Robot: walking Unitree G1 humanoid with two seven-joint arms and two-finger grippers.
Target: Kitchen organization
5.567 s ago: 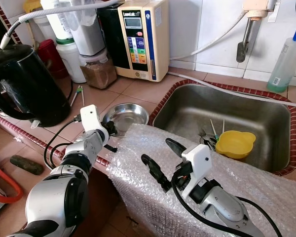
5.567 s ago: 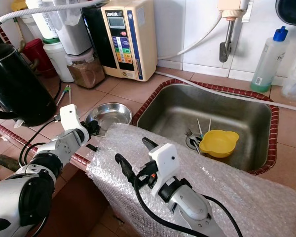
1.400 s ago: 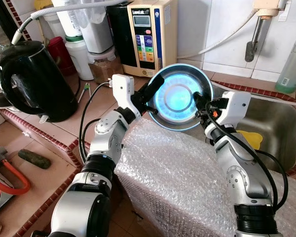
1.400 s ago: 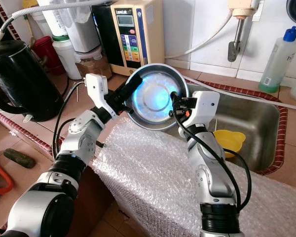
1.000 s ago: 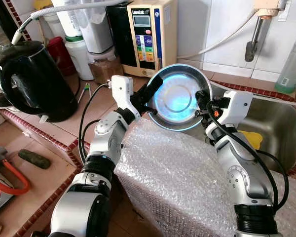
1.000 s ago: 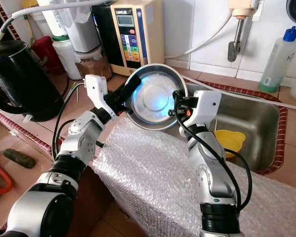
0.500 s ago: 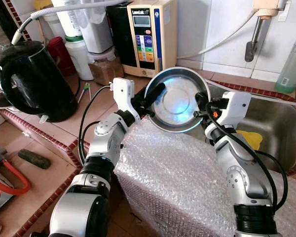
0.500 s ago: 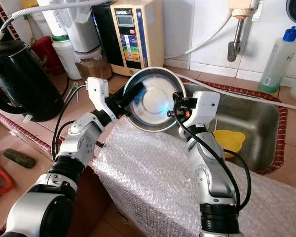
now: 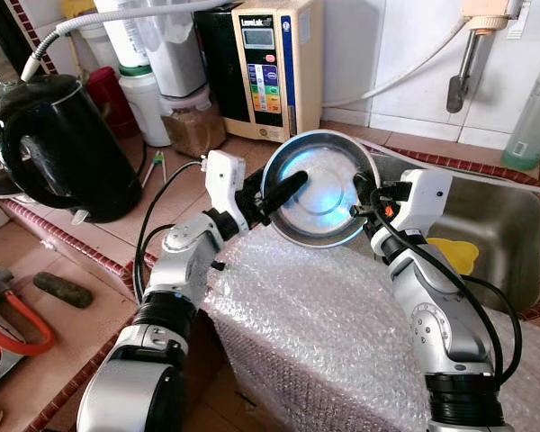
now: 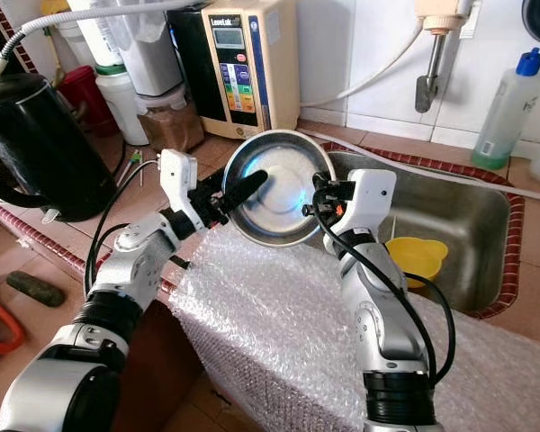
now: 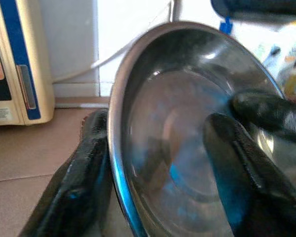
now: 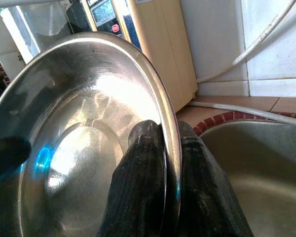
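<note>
Steel bowl [image 9: 321, 189] clamped in right gripper [image 9: 364, 194] jaws, left gripper open around the rim.

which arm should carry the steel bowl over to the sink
Probably the right. Its gripper pinches the bowl rim on the side nearest the sink, while the left gripper is open around the far rim.

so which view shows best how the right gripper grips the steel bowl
The right wrist view: its fingers pinch the steel bowl at the rim, one each side. The eye views show the right gripper small; the left wrist view shows one fingertip.
</note>
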